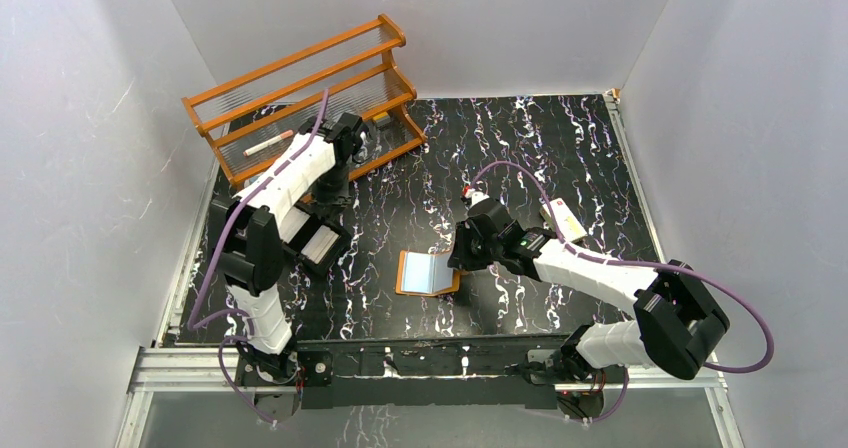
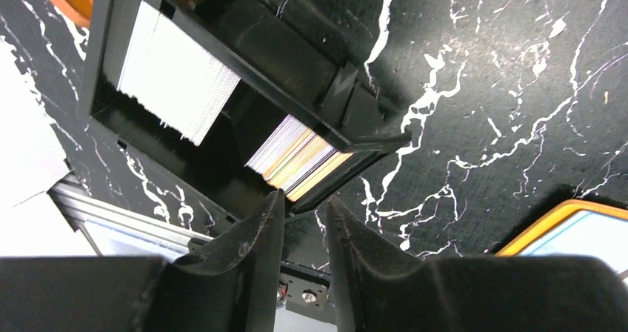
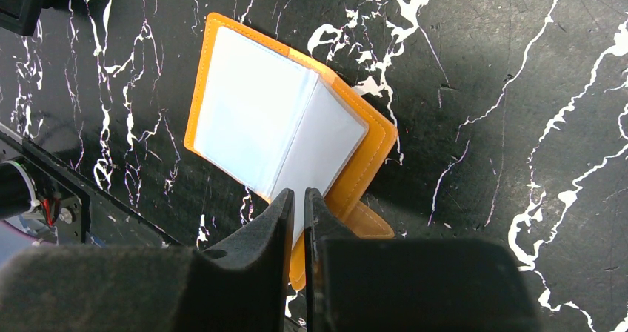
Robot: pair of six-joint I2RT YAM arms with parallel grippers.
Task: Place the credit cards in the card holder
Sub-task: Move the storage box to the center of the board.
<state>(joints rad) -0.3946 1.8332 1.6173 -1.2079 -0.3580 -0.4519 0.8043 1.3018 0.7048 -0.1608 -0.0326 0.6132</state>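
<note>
The credit cards stand edge-on in a black two-compartment tray (image 2: 296, 65): a white stack (image 2: 178, 80) and a smaller white, tan and yellow stack (image 2: 300, 154). They also show in the top view (image 1: 318, 243). My left gripper (image 2: 305, 198) hangs just above the tray's near corner beside the smaller stack, narrowly open and empty; it also shows in the top view (image 1: 328, 210). The orange-tan card holder (image 3: 370, 154) lies open with its clear sleeves (image 3: 252, 117) up, at table centre (image 1: 425, 273). My right gripper (image 3: 298, 193) is at its right edge, shut on a raised sleeve.
An orange wooden rack (image 1: 300, 88) stands at the back left, with a pen-like stick (image 1: 268, 145) on its shelf. A cream oblong box (image 1: 563, 218) lies behind the right arm. The metal rail (image 1: 400, 353) runs along the near edge.
</note>
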